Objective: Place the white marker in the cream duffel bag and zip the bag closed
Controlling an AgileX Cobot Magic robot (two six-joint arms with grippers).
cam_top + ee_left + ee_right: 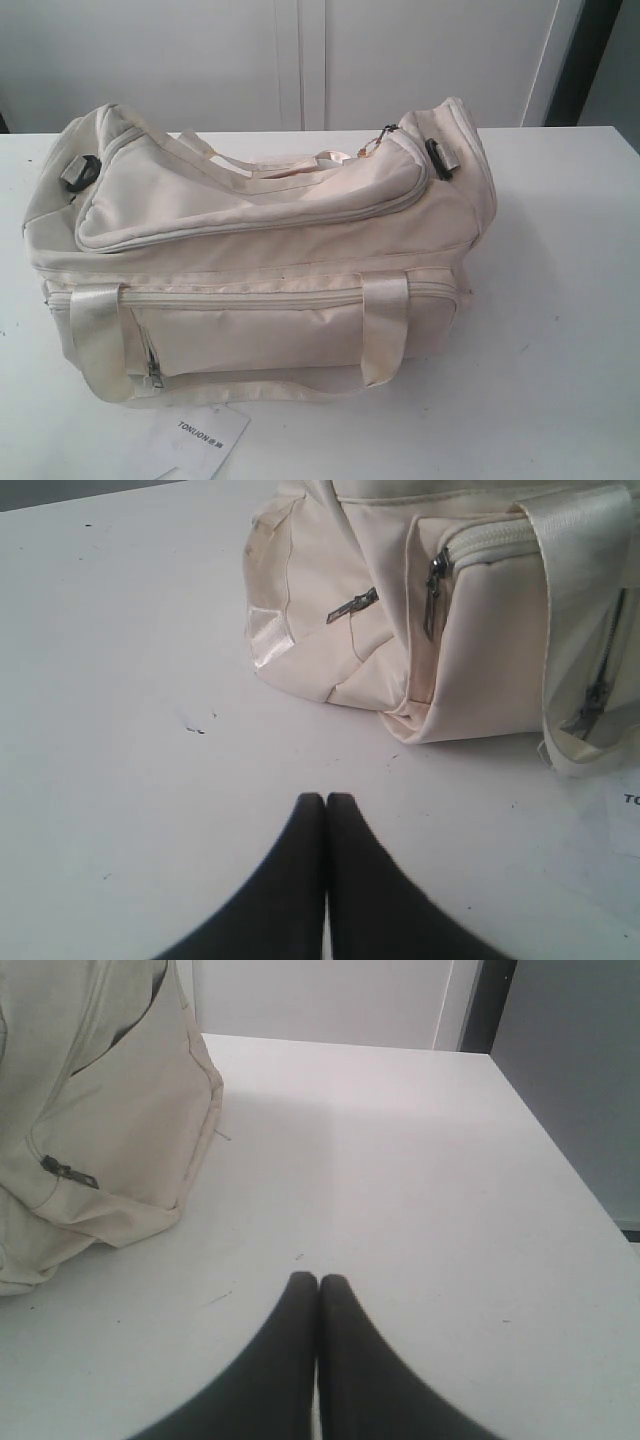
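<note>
The cream duffel bag point(260, 250) lies on the white table point(560, 300), its curved top flap zipped flat and its shiny strap handles point(95, 340) draped over the front pocket. No white marker shows in any view. My left gripper point(326, 798) is shut, empty, over bare table a short way from the bag's end point(400, 610). In the right wrist view my right gripper point(318, 1278) is also shut and empty, with the bag's other end point(100, 1130) off to one side. Neither gripper appears in the exterior view.
A white "TONLION" paper card point(205, 440) lies at the table's front edge by the bag, its corner also in the left wrist view point(625, 810). A white wall and cabinet doors point(300, 60) stand behind. The table's right edge point(570, 1170) borders a grey panel.
</note>
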